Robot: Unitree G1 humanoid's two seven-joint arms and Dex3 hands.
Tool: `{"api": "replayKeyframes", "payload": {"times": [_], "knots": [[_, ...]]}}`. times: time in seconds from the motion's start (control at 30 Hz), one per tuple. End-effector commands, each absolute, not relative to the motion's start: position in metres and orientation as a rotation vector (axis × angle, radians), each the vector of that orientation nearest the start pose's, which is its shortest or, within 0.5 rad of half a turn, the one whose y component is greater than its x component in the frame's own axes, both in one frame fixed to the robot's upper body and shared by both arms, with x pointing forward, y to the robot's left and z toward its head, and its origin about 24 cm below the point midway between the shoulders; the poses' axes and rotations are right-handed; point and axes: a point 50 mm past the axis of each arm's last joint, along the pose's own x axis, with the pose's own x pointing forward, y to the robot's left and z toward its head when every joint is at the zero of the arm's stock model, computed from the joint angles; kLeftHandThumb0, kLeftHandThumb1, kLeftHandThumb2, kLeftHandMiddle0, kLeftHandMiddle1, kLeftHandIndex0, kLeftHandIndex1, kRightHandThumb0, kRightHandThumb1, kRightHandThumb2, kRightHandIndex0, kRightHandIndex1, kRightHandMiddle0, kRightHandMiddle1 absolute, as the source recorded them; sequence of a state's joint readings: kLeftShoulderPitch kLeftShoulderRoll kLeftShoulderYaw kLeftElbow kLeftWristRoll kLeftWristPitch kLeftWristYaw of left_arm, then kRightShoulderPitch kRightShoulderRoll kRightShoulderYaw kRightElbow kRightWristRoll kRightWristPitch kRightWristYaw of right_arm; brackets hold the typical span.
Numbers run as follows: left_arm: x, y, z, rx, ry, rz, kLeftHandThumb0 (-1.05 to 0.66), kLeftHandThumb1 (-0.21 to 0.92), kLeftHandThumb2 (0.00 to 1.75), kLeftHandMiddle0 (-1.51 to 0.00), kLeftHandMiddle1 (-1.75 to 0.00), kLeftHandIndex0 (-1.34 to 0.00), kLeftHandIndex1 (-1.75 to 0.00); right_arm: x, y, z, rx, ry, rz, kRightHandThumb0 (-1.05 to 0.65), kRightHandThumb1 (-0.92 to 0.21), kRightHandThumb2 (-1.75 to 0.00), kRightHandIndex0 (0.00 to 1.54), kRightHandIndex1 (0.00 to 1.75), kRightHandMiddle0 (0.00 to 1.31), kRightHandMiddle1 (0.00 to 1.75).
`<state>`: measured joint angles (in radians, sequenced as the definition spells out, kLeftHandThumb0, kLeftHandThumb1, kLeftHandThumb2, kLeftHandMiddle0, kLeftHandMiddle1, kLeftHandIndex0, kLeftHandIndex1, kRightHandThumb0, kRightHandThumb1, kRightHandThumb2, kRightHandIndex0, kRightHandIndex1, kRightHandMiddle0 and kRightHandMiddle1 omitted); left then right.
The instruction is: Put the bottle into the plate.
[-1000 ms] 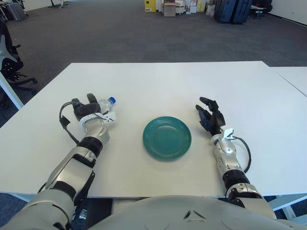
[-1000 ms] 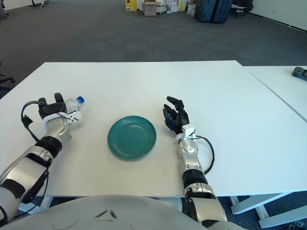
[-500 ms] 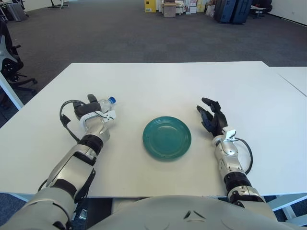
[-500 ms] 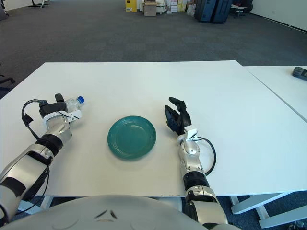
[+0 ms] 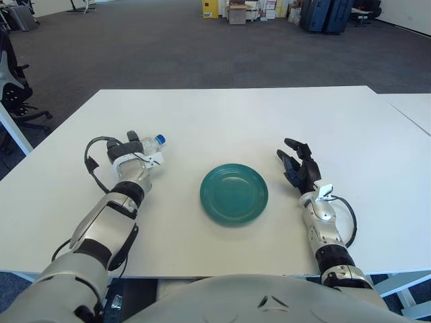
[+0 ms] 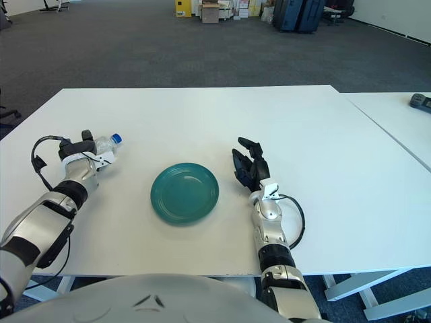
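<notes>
While open beside the bottle (image 5: 149, 147) near the left edge of the table (image 5: 222, 114), left hand (image 5: 128, 160) sits low at the tabletop; can't tell whether resting or just clear of it. Fingers still spread at the clear body, blue cap poking out toward the far-right corner. Looks like the grasp step: grip not yet made, carry not yet started, judging by how low the bottle sits and how far from the target.

Green plate (image 5: 234, 194) sits centre-front, closer to the near edge than the far one, well apart from the bottle, nothing on it. Right hand (image 5: 297, 169) parked right of the plate toward the right edge, fingers spread and relaxed, holding nothing. Idle.

Next move, by judgement: close the fingers on the bottle, lift enough to clear the plate rim, traverse right and slightly toward the near edge, set down inside the rim, release. Bottle lies on its side on the table, so likely lands on its side; round body may roll on release, so best to place it dead centre in the dish. Path between looks free of anything else.
</notes>
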<state>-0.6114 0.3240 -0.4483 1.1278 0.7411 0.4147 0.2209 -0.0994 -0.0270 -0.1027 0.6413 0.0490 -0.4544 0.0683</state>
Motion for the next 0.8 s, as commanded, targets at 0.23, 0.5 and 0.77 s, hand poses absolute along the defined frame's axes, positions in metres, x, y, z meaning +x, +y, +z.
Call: {"api": "replayKeyframes", "payload": {"times": [0.23,0.5,0.77], "knots": [[0.292,0.227,-0.049,1.406,0.528,0.020,-0.92,0.92,0.41,-0.56,-1.60,-0.01,-1.50,0.229,-0.173,-0.055,0.043,0.206,-0.060,-0.54,-0.92,-0.53,0.63,0.07,0.06,0.89],[0.292,0.228,-0.047,1.446,0.425,0.025,-0.49,0.64,0.71,-0.95,-1.74,-0.41,-1.62,0.230,-0.172,-0.053,0.056,0.213,-0.068,-0.57,-0.92,-0.60,0.67,0.10,0.06,0.91],[0.298,0.230,-0.036,1.421,0.323,0.046,-0.45,0.42,1.17,-1.07,-1.75,-0.54,-1.74,0.230,-0.172,-0.053,0.062,0.224,-0.068,-0.61,-0.92,-0.68,0.67,0.11,0.06,0.93]]}}
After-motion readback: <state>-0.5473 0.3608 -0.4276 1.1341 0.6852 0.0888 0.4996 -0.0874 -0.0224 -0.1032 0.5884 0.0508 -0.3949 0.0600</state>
